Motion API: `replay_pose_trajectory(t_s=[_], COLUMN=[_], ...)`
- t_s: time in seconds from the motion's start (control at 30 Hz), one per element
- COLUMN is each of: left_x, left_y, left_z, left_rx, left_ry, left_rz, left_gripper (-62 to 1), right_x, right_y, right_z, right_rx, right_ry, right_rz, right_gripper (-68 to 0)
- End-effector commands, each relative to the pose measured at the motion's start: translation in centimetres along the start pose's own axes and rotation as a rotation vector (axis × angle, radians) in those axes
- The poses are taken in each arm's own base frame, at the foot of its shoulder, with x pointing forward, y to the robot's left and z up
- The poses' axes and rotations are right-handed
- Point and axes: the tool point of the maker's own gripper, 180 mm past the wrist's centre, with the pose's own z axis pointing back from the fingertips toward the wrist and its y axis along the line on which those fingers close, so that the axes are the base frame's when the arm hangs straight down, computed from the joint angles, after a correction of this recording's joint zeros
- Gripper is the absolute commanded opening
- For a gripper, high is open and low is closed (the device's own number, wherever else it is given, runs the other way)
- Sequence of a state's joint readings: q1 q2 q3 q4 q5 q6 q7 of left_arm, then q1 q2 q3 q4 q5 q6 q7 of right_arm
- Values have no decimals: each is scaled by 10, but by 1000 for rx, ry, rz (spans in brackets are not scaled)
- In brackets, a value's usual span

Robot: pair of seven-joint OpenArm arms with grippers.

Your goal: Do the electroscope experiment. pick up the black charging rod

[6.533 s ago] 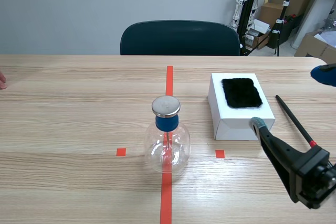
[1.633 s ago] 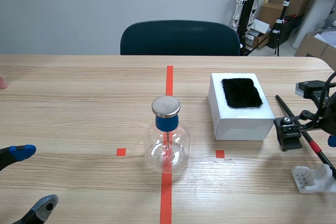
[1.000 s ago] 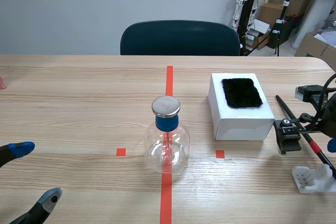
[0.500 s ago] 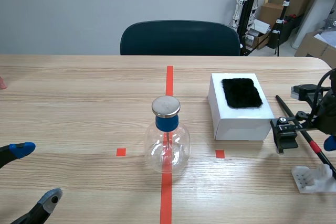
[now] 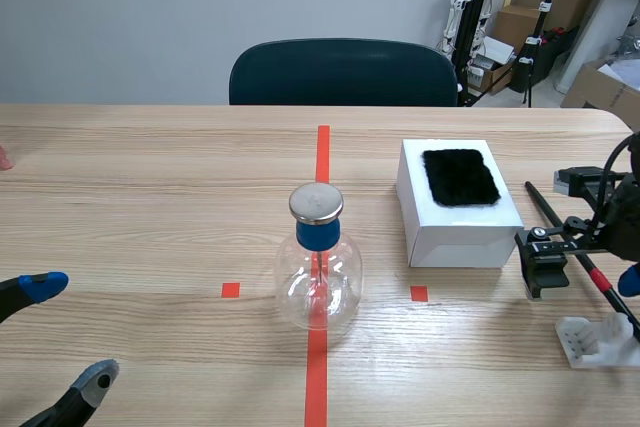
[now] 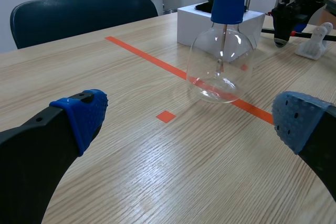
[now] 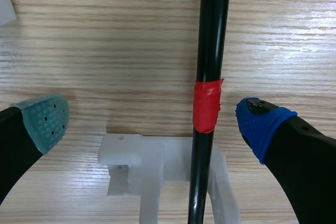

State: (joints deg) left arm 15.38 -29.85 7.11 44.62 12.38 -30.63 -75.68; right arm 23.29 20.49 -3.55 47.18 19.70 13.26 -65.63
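Right gripper: fingers spread, nothing gripped | black charging rod: seen between them, nearer the blue pad, laid across white stand, beside white box | left gripper: spread, short of flask.

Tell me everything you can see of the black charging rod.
The black charging rod is a thin, straight, glossy stick with a red tape band wrapped around it. It lies across a white plastic stand on the wooden table, beside the white box. The open right hand straddles it, its blue-padded finger nearer; neither pad touches it.
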Motion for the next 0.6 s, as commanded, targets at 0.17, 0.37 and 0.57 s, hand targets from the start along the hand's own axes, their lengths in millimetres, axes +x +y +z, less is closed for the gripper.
replay_pose_trajectory(t_s=[0.17, 0.37, 0.57], left_x=[7, 7, 7], left_y=[3, 3, 3], left_z=[-2, -2, -2], left_rx=[-1, -1, -1], left_ry=[-28, -28, -28], left_rz=[-7, -7, -7], left_gripper=[14, 14, 14], right_x=[17, 19, 19], right_y=[-11, -10, -10], right_z=[11, 11, 11], right_rx=[-21, -21, -21], right_ry=[-59, -66, -69], right_rz=[-4, -4, -3], right_gripper=[4, 4, -128])
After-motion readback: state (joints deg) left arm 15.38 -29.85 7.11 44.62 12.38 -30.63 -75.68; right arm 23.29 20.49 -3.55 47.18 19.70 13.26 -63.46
